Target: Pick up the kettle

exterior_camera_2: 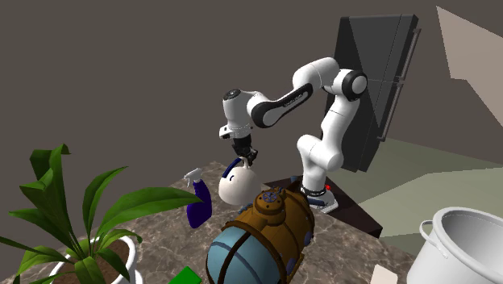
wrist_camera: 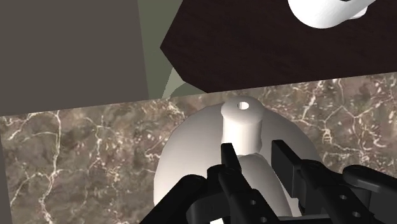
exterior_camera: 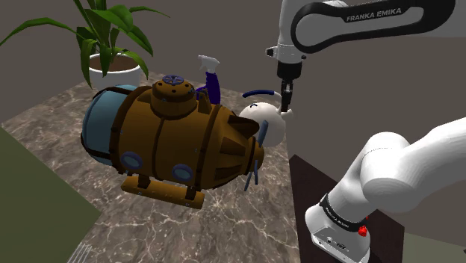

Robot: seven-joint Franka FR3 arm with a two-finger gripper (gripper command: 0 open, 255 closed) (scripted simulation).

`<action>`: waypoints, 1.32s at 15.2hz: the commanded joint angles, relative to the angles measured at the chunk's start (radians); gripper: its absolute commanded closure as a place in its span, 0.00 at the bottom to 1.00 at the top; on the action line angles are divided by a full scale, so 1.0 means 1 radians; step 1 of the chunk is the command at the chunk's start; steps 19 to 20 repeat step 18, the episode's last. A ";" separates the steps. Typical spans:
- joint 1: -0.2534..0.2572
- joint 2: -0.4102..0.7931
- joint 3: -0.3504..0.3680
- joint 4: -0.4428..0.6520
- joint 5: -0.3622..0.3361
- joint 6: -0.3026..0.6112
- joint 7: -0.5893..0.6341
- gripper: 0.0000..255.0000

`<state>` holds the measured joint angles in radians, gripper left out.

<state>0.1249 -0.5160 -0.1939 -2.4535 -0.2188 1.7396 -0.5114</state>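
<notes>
The kettle (exterior_camera: 267,125) is a round white one with a thin dark arc handle, standing on the marble table (exterior_camera: 60,119) behind a big submarine model. My black gripper (exterior_camera: 287,110) comes straight down onto its top. In the second exterior view the gripper (exterior_camera_2: 248,159) sits on the crown of the kettle (exterior_camera_2: 236,185). In the wrist view the fingers (wrist_camera: 229,167) stand a little apart, clasping the kettle (wrist_camera: 191,153) at the base of its short white spout (wrist_camera: 243,118). I cannot tell whether the kettle rests on the marble or hangs just above it.
A brown barrel-shaped submarine model (exterior_camera: 175,138) with a blue nose lies close beside the kettle. A purple spray bottle (exterior_camera: 211,82) stands behind it, and a potted plant (exterior_camera: 112,45) at the far corner. My dark stand (exterior_camera: 321,187) borders the table. A white pot (exterior_camera_2: 463,246) stands nearby.
</notes>
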 commanded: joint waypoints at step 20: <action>0.004 -0.018 0.020 0.189 0.015 -0.206 -0.023 1.00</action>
